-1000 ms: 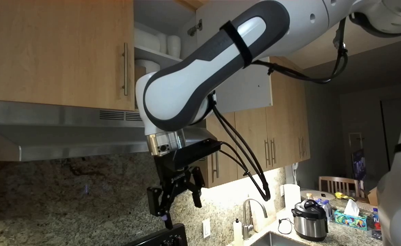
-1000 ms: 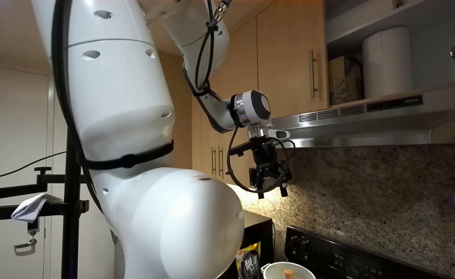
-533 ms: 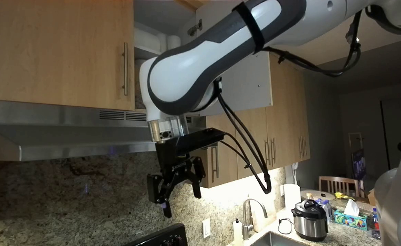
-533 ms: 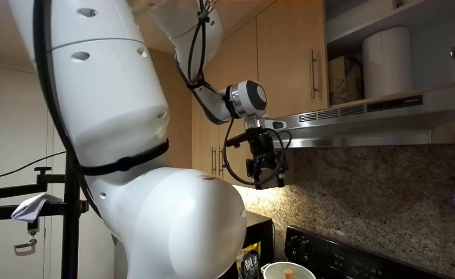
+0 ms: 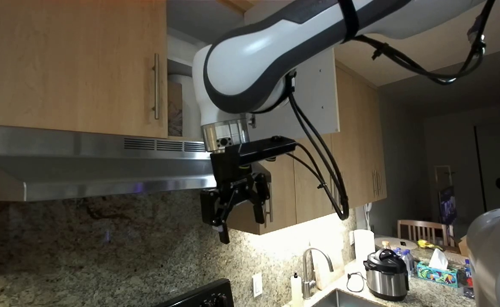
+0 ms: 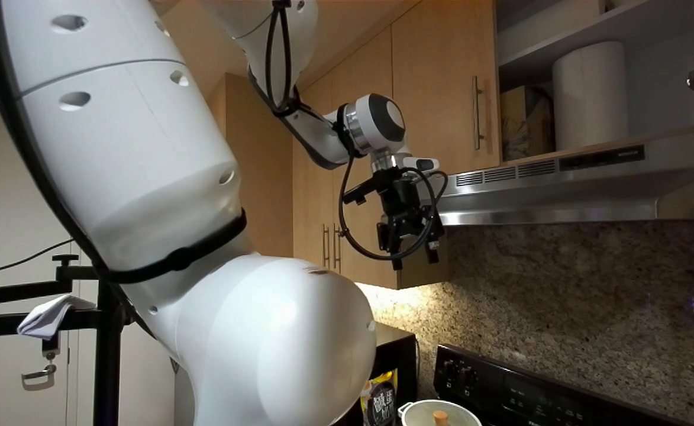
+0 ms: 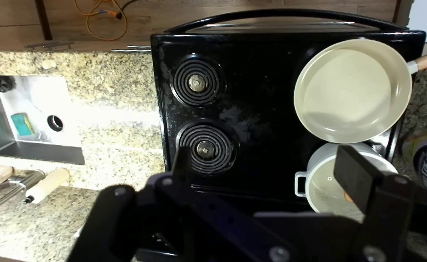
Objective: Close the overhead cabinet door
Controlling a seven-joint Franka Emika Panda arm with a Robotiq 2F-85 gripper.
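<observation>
The overhead cabinet door [image 5: 307, 94] stands open, swung out to the right in an exterior view. Its pale inner face shows; its wood front and silver bar handle are hidden, and my arm covers part of it. The twin door [image 5: 75, 64], handle on its right edge, is shut; it also shows in an exterior view [image 6: 441, 83]. My gripper [image 5: 240, 225] points down with its fingers apart and nothing between them. It appears below the open door's bottom edge, near the range hood's right end. It also shows in an exterior view [image 6: 415, 260] and in the wrist view [image 7: 266, 158].
The steel range hood [image 5: 83, 170] runs under the cabinet. Longer cabinet doors [image 5: 313, 183] hang to its right. Inside the open cabinet stands a white cylinder [image 6: 589, 97]. Below are a black stove [image 7: 260, 72] with a cream pan [image 7: 348, 91] and a lidded pot [image 7: 322, 182].
My gripper and forearm have moved up and to the right in an exterior view, with the gripper rising in both exterior views. The gripper stays open. The cabinet doors have not visibly moved.
</observation>
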